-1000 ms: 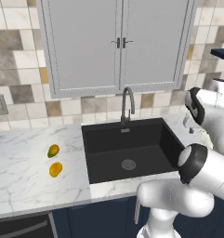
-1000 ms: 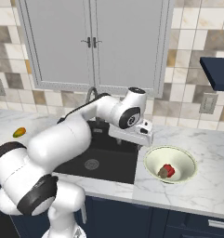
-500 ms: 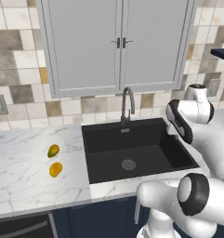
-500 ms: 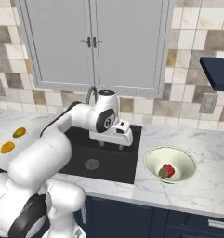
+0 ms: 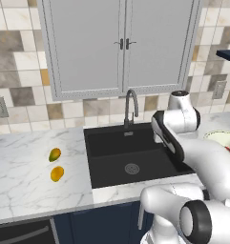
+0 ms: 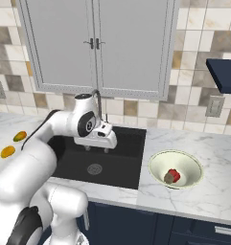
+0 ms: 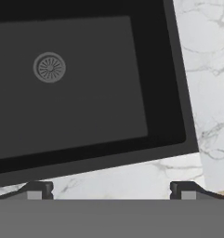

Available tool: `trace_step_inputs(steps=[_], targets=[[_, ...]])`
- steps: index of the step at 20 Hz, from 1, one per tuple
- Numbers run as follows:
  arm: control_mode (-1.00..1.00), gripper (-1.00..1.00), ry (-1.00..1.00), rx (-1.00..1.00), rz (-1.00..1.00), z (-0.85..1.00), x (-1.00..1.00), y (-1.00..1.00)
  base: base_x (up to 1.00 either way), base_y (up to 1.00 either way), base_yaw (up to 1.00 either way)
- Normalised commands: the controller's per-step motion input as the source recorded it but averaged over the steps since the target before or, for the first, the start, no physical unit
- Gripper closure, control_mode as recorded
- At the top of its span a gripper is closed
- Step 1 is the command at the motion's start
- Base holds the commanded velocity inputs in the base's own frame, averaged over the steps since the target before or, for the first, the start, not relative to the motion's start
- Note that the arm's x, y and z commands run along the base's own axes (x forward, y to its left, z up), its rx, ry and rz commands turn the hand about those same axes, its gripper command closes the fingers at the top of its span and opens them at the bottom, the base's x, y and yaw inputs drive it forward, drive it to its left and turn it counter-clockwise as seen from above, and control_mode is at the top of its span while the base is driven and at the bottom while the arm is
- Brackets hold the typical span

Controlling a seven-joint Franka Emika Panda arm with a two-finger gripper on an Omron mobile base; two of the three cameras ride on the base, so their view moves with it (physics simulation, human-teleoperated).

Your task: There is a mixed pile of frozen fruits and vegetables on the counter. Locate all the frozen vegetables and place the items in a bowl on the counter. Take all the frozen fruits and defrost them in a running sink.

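Two small oval yellow-orange fruits tinged green lie near the left end of the white grey-veined marble worktop, well apart from the black rectangular sink basin and to its left. The rear fruit sits just behind the front fruit; the two are near each other but not touching. Each has its long axis running roughly front to back, slightly slanted.

The wide shallow pale greenish-white bowl stands on the worktop right of the basin. Inside it lie the small glossy red round item and, touching it at the front, the smaller grey-brown lump. The vegetable half of the task appears done.

The white arm's two-finger gripper hangs over the basin, near the curved dark gooseneck faucet, pointing downward. Its fingertips stand wide apart with nothing between them; the hand view looks down on the round steel drain and the basin's rim.

Judgement: the fruits lie leftward of the gripper, across the basin's left rim. A grasp across the short axis of either fruit would likely suit. No water is visible at the faucet
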Motion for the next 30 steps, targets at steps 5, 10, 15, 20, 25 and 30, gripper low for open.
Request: trace_step_inputs(steps=[5,10,15,20,25,30], targets=[[-1.00,-1.00,0.02,0.01,0.01,0.04,0.00,0.62,0.00,0.00,0.00],[-1.00,-1.00,0.07,0.03,0.02,0.00,0.00,0.59,0.00,0.00,0.00],[-1.00,-1.00,0.05,0.08,0.00,-0.04,0.00,0.58,0.00,0.00,0.00],[-1.00,-1.00,0.09,0.06,0.01,-0.03,0.00,0.59,0.00,0.00,0.00],[-1.00,-1.00,0.19,0.03,0.02,-0.07,0.08,0.29,0.00,0.00,0.00],[-1.00,-1.00,0.13,0.03,0.00,-0.01,0.13,0.33,0.00,0.00,0.00]])
